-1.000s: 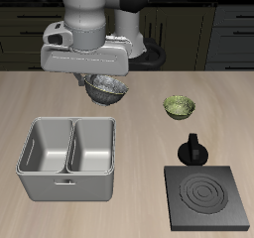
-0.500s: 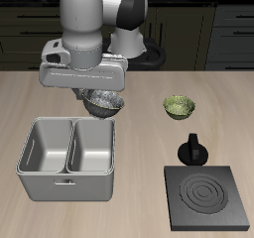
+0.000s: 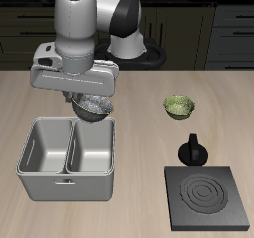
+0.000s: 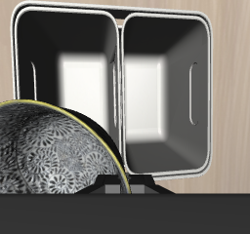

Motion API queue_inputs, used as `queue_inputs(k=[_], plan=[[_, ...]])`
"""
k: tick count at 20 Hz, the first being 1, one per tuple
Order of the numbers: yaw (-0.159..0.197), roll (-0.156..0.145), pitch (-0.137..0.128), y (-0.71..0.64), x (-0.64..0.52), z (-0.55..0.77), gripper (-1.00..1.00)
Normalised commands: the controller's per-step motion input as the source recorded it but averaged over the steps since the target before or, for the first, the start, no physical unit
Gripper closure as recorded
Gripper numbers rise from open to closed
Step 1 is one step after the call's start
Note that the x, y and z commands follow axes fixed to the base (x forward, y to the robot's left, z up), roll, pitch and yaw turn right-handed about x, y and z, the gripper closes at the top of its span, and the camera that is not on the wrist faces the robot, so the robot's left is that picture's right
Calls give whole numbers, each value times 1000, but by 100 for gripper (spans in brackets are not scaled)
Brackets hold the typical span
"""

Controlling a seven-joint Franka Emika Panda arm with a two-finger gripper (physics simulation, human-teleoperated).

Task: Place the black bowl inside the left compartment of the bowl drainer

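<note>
While closed on the rim of the black bowl, keeps the gripper narrow, with the fingers pinching one wall and nothing else in hold. Seems to carry the load by the rim so that the body hangs free below and can go straight down into a deep tub without the fingers fouling a wall. Holds it high, probably to clear the drainer's back wall on the way over.

Puts the black bowl directly beneath the gripper and slightly to one side of it, touching at the rim only. Shows as much in the wrist view: speckled inside of the black bowl close up, with its rim running to the fingertips.

Below that, looks down into the drainer, both compartments bare. Places the black bowl over the drainer at its back edge, above the compartment nearer the green bowl. Calls, in my judgement, for a further sideways shift before lowering, if the target is the other compartment.

Farther off, leaves the green bowl, a black knobbed piece and the stove plate well apart from the path.
</note>
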Motion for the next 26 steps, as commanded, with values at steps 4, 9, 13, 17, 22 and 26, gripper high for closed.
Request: queue_inputs(k=[4, 9, 13, 17, 22, 26], plan=[[1, -39, 18, -120, -5, -87, 100], [17, -65, 32, -102, 3, -159, 100], [21, -71, 40, -145, 19, -203, 100], [15, -12, 24, -25, 1, -149, 100], [29, 26, -4, 217, -26, -54, 100], [7, 31, 7, 202, -13, -37, 100]])
